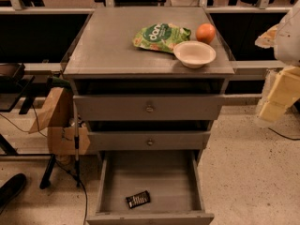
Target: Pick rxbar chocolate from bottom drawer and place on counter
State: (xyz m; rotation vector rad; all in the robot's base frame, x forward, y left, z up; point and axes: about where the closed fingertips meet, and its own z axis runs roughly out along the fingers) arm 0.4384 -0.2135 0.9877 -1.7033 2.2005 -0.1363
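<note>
The rxbar chocolate (138, 199) is lying flat and slightly askew near the front wall of the pulled-out bottom drawer (159, 172). Up on the counter (108, 46), a green snack bag (161, 36), an orange (205, 33) and a white bowl (194, 53) are crowding the right side. The gripper (277, 95) is hanging off to the cabinet's right, well apart from the bar; it is open.
</note>
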